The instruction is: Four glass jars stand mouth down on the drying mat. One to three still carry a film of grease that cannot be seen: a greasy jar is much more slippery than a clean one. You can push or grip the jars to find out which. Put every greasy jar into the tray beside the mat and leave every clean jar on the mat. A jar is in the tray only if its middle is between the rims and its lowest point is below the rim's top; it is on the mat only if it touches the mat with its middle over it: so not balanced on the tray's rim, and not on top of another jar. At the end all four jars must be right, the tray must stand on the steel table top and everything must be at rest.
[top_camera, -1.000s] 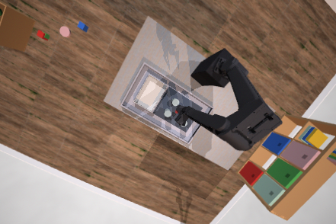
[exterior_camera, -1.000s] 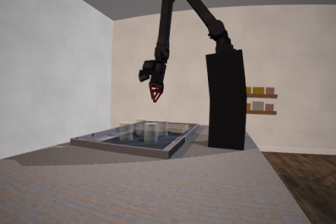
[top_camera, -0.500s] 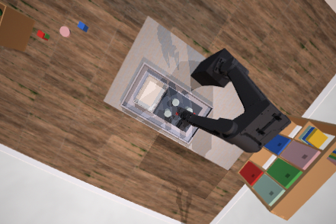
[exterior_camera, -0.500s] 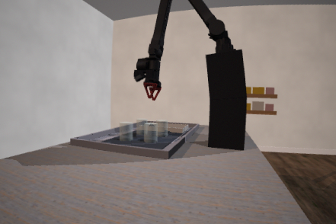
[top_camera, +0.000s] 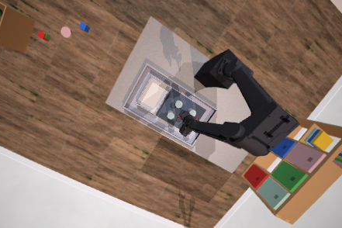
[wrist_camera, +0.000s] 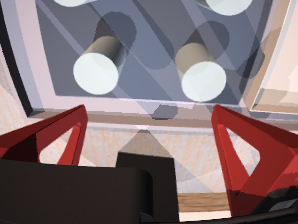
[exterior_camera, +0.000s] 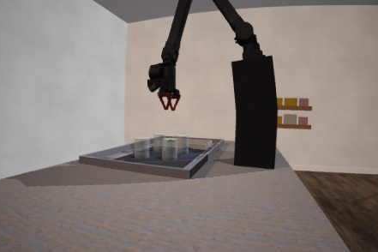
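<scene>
Four clear glass jars stand mouth down on the dark drying mat (top_camera: 179, 111) (exterior_camera: 188, 160) (wrist_camera: 147, 30). From the side I see them close together (exterior_camera: 142, 147) (exterior_camera: 159, 141) (exterior_camera: 169, 148) (exterior_camera: 183, 144). From above three jars show (top_camera: 178, 104) (top_camera: 171, 115) (top_camera: 192, 112); the fourth is hidden under the gripper. My gripper (top_camera: 188, 117) (exterior_camera: 169, 102) (wrist_camera: 149, 111) is open and empty, high above the mat's edge, pointing down. The cream tray (top_camera: 152, 95) beside the mat holds nothing.
A grey raised frame (exterior_camera: 137, 166) surrounds mat and tray on the steel table top (top_camera: 159, 43). The arm's black pedestal (exterior_camera: 254, 111) stands behind the mat. A shelf of coloured boxes (top_camera: 298, 163) and small toys (top_camera: 66, 32) lie off the table.
</scene>
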Action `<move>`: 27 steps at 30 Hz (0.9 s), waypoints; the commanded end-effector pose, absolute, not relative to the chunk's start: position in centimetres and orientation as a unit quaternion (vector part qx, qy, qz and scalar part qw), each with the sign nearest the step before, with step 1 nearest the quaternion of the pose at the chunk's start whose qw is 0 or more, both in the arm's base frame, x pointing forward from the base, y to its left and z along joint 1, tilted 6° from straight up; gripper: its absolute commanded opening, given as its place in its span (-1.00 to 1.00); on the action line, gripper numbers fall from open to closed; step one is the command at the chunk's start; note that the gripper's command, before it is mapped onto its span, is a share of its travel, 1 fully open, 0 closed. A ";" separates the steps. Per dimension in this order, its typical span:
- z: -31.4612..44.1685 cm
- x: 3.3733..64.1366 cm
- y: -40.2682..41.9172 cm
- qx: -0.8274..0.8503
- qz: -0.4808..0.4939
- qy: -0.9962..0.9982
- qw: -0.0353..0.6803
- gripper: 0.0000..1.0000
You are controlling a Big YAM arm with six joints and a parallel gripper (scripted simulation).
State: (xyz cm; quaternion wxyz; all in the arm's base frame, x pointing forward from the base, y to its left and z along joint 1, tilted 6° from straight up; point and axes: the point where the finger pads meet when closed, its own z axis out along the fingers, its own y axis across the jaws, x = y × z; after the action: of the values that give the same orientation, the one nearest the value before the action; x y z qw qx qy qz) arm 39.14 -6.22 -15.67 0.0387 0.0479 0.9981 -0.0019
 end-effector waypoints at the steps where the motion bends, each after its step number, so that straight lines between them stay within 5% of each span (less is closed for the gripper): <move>1: -13.9 41.3 -6.4 0.074 -0.010 0.996 0.054 1.00; 20: -13.2 42.2 -6.4 0.074 -0.010 0.996 0.054 1.00; 21: -13.2 42.2 -6.4 0.074 -0.010 0.996 0.054 -1.00; 27: -13.2 42.2 -6.4 0.074 -0.010 0.996 0.054 -1.00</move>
State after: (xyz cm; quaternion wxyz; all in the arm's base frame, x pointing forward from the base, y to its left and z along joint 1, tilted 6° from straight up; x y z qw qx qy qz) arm 40.50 -6.36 -14.60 0.0353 0.0710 0.9968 -0.0062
